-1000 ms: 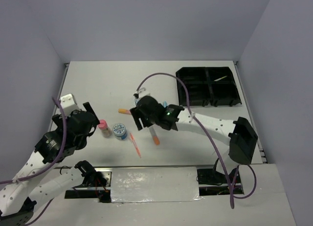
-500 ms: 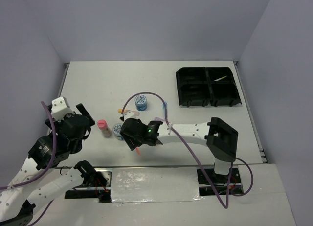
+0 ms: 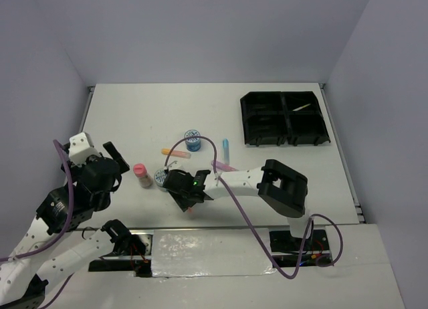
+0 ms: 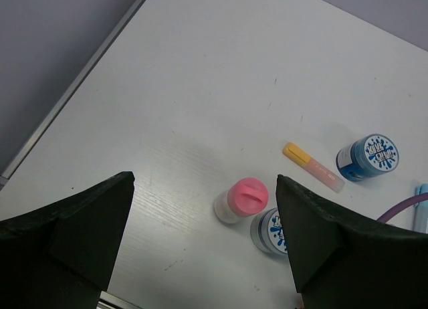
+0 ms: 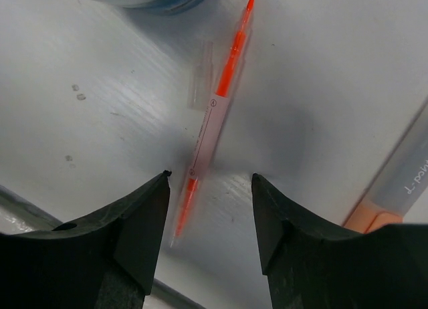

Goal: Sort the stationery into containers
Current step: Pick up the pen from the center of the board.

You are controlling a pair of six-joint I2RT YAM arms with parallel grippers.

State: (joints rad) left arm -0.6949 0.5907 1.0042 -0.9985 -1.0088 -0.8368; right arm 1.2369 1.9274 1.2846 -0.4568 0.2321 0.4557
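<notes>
- Orange pen (image 5: 215, 115) is seen lying flat on the white table (image 3: 134, 115), at lower centre of the top view, close to the table's near edge. In the right wrist view it runs diagonally between the two fingers.
- Right gripper (image 5: 210, 178) is lowered over that pen. Its fingers (image 5: 134, 235) are parted, one on each side of the barrel, and a gap is visible on both sides.
- Left gripper (image 4: 205, 182) is held above the table at lower left of the top view, with its fingers spread wide.
- Pink-capped bottle (image 4: 239, 200) is recorded upright, just beside a blue tub (image 4: 271, 230) at its right. That tub is partly hidden by the right gripper in the top view.
- Second blue tub (image 3: 192, 140), a yellow-capped marker (image 3: 175, 152), a light blue pen (image 3: 226, 148) and a purple pen (image 3: 224, 166) are noted at centre of frame.
- Black tray (image 3: 283, 118) is placed at upper right, well apart from the loose pens. One pale pen (image 3: 301, 108) is seen in its upper right compartment.
</notes>
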